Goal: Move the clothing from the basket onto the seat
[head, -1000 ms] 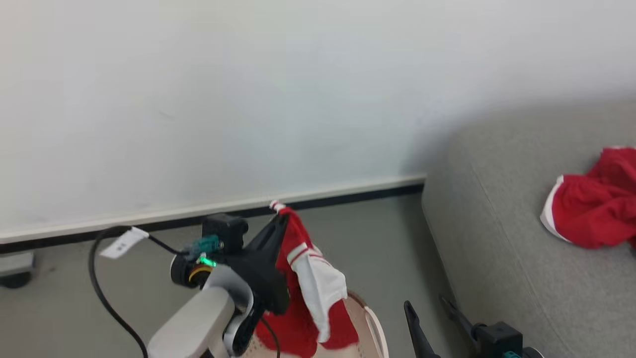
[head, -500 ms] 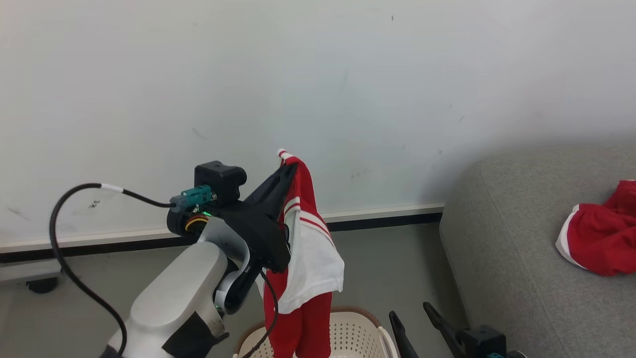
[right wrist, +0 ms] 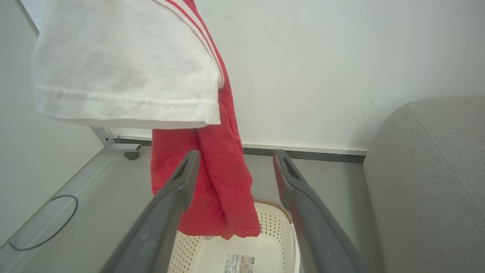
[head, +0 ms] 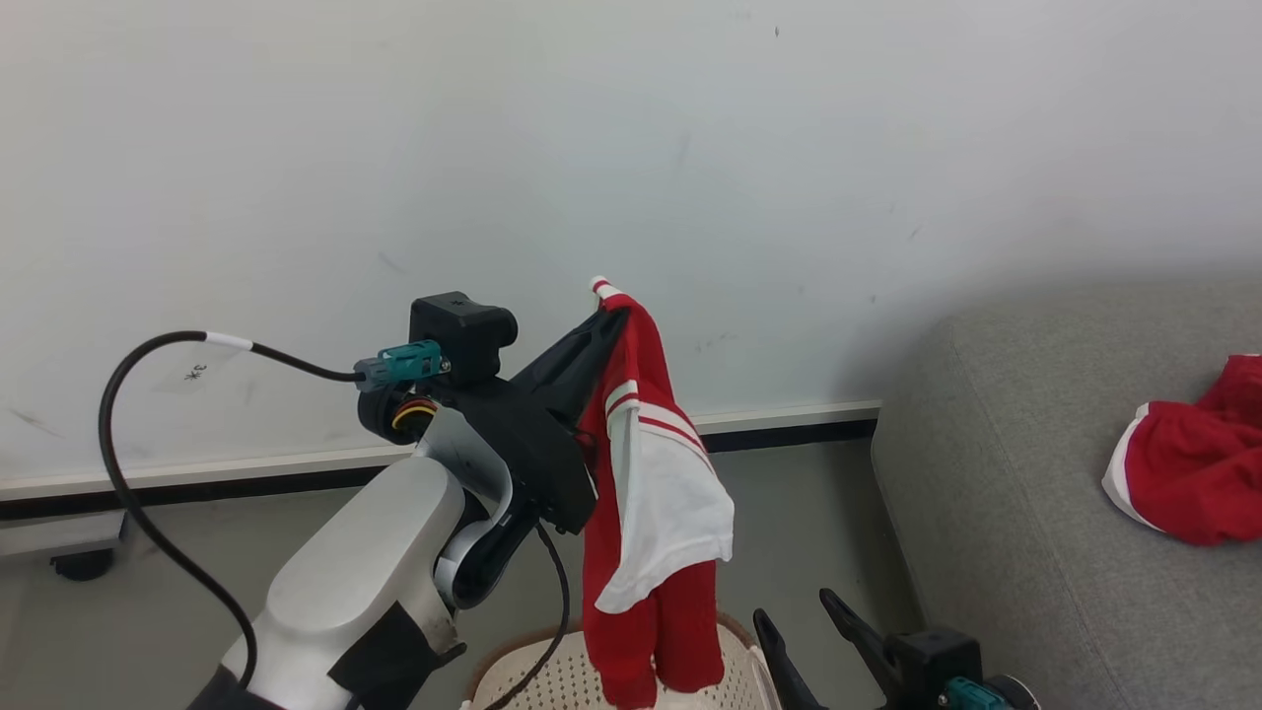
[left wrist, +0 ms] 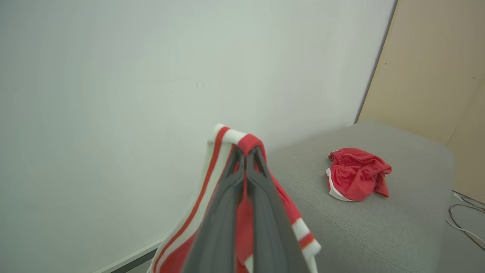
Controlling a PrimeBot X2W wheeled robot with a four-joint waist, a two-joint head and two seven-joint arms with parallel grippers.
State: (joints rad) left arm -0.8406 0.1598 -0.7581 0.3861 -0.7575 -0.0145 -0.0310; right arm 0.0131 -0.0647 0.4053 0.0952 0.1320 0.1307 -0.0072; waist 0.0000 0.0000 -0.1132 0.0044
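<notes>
My left gripper (head: 606, 306) is shut on a red and white garment (head: 651, 513), pinched near its striped collar (left wrist: 231, 135). The clothing hangs freely above the cream basket (head: 572, 680), its lower hem (right wrist: 221, 212) just over the rim. In the right wrist view the basket (right wrist: 278, 227) looks empty apart from a label on its floor. My right gripper (head: 794, 616) stands open low at the right of the basket, its fingers (right wrist: 295, 182) holding nothing. A second red garment (head: 1183, 473) lies crumpled on the grey seat (head: 986, 473) at the right, the same garment (left wrist: 356, 174) showing in the left wrist view.
A white wall (head: 631, 177) with a pale skirting board and dark strip stands behind. Grey floor (head: 789, 513) lies between basket and sofa. A black cable (head: 128, 473) loops off the left arm. A caster foot (head: 79, 564) sits at far left.
My left gripper has lifted the garment up out of the basket and carried it a little to the right. The head camera tilted upward early on. The right gripper stayed open.
</notes>
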